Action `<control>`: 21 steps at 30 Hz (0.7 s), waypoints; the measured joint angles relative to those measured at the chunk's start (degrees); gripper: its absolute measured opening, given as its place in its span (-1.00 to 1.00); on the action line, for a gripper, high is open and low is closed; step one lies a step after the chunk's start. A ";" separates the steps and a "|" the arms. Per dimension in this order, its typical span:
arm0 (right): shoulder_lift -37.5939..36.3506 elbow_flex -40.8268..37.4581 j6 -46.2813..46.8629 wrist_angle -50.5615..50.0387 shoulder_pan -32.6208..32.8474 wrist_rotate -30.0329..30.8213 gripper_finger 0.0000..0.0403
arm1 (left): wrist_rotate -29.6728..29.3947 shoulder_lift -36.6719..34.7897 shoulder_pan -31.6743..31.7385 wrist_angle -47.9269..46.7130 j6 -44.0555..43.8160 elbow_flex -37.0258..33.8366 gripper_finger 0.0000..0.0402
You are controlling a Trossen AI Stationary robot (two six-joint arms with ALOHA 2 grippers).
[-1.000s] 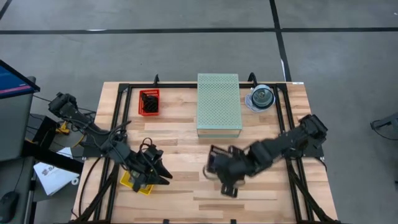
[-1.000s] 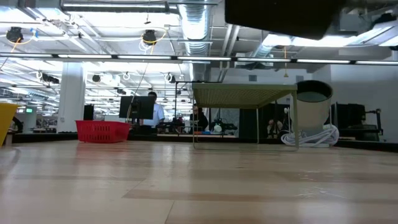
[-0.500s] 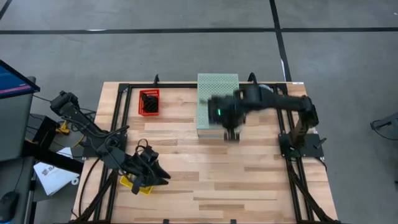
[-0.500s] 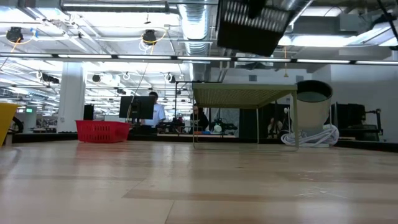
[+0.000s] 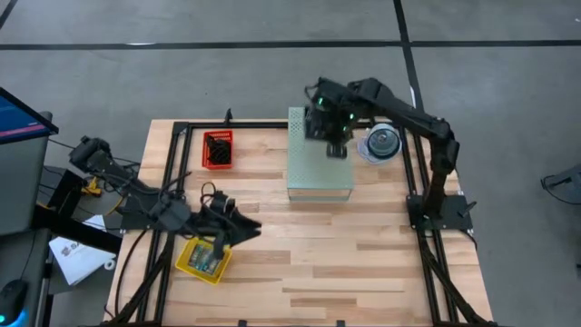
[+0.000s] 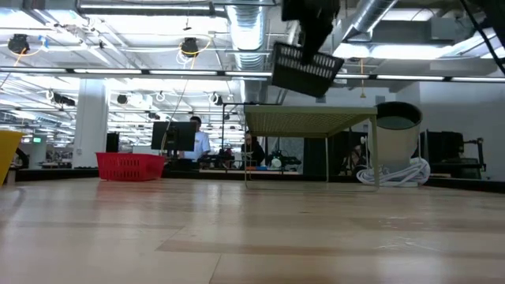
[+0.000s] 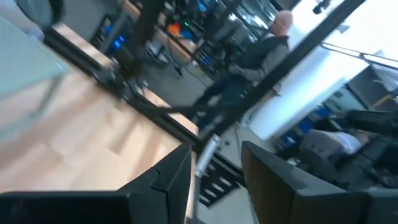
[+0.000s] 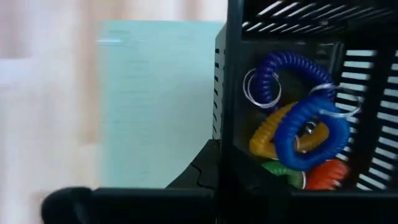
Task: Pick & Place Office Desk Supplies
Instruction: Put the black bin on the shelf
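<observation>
We are carrying a black slotted basket [image 8: 298, 93] of coiled loops [image 8: 298, 137] above the pale green perforated box [image 5: 319, 154], right gripper [image 5: 334, 136] fingers closed on it. Next we are lowering it onto the box, we judge. The left gripper [image 5: 238, 229] fingers are half open, empty.

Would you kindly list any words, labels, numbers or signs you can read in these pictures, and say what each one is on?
No text can be read in any view.
Sheet of paper on the floor left of the table: dark print, too small to read.
Yellow tray near the left gripper: small packets inside, any labels too small to read.
Small green sign in the room behind: blurred, unreadable.
Black basket with coloured coils: no label visible.
</observation>
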 joint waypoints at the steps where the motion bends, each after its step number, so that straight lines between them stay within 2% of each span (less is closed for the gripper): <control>1: -0.04 0.02 -0.02 0.70 -1.22 1.58 -1.00 | 0.11 0.00 1.00 0.09 1.29 0.00 -0.32; 3: 1.17 0.11 0.47 1.23 -3.23 4.80 -1.00 | 1.13 0.00 3.15 0.29 3.26 0.00 -0.32; 7: 5.41 -0.02 1.76 0.42 -4.99 4.75 -1.00 | 3.38 0.02 7.58 0.28 5.94 0.00 -0.32; 15: 11.13 -0.02 2.47 0.95 -3.48 5.58 -1.00 | 3.77 -0.40 13.55 0.37 10.63 -0.02 -0.32; 21: 13.47 0.00 1.05 0.04 -3.24 7.03 -1.00 | 8.83 -1.19 16.33 0.30 13.34 -0.04 -0.32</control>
